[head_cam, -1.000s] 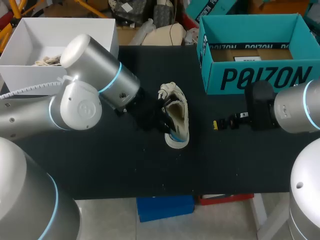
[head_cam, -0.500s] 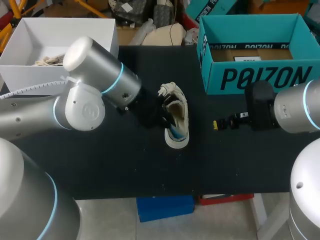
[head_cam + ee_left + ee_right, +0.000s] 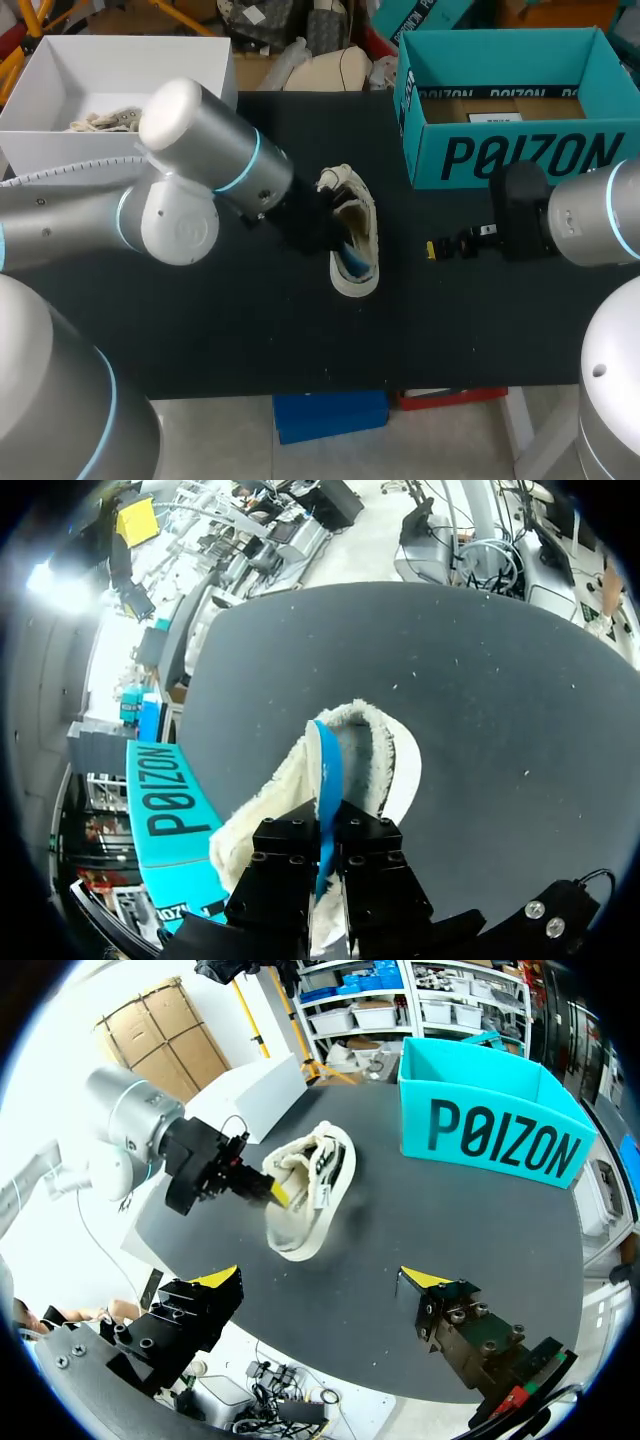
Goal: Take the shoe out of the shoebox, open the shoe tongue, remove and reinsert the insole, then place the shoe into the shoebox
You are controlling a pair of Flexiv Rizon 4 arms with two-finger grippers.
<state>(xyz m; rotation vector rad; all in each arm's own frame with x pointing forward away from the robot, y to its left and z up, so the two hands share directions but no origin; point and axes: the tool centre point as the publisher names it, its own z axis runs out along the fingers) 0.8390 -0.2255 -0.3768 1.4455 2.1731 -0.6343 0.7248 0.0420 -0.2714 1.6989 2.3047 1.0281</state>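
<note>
Find the shoe (image 3: 355, 240) near the middle of the table (image 3: 250, 330), stretched lengthwise from 12 to 6 o'clock, with the shoebox (image 3: 515, 150) well apart at its 2 o'clock, toward the table's far right corner. Find the left gripper (image 3: 325, 832) at the shoe's 9 o'clock, right at its opening, with the insole (image 3: 327, 770) pinched between its fingers and reaching ahead into the shoe. Find the right gripper (image 3: 325, 1277) at the shoe's 3 o'clock, apart from it, and at 6 o'clock of the shoebox's near left corner.
</note>
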